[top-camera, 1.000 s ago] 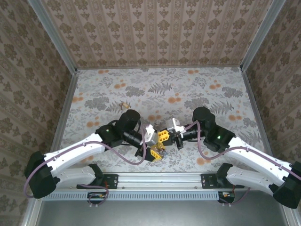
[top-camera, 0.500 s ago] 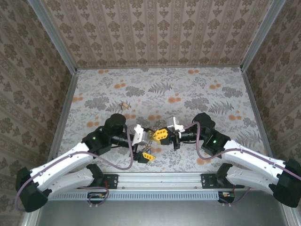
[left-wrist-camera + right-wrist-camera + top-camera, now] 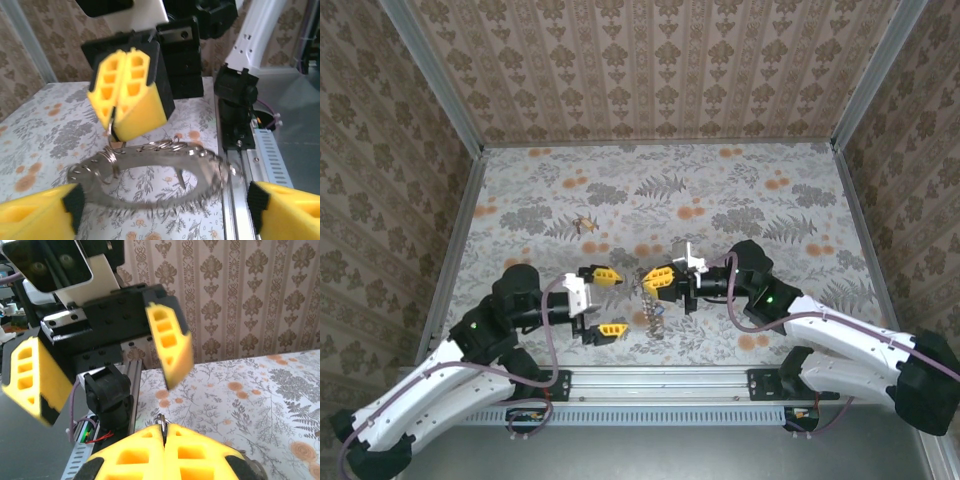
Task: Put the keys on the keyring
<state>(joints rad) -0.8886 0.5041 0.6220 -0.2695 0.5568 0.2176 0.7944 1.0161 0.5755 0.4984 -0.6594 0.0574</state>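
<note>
- The table [image 3: 740, 190], under a floral cloth, is walled with patterned wallpaper [image 3: 650, 70] on the left, far and right sides. Metal posts stand in the far corners, and a metal rail [image 3: 660, 382] runs along the near edge where the arm bases sit.
- The far half of the cloth and both outer sides are open. The work is crowded into the near middle, close to the rail.
- The left gripper [image 3: 603, 302] sits left of centre with its yellow fingers spread wide, one farther and one nearer. It holds and touches nothing, and it faces the right gripper across a short gap.
- The right gripper [image 3: 658, 278] is just right of centre with its yellow fingers pressed together. They pinch a thin wire ring at the top of the keyring [image 3: 655, 312].
- The keyring, a toothed grey metal loop [image 3: 150, 175], hangs from that pinch towards the near edge, between the two grippers. Its low end hangs clear of the cloth.
- Small rings are bunched on the loop near the pinch. I cannot make out keys among them.
- One brass-gold key [image 3: 585, 224] lies on the cloth, farther back and left of the grippers, well apart from the keyring.
</note>
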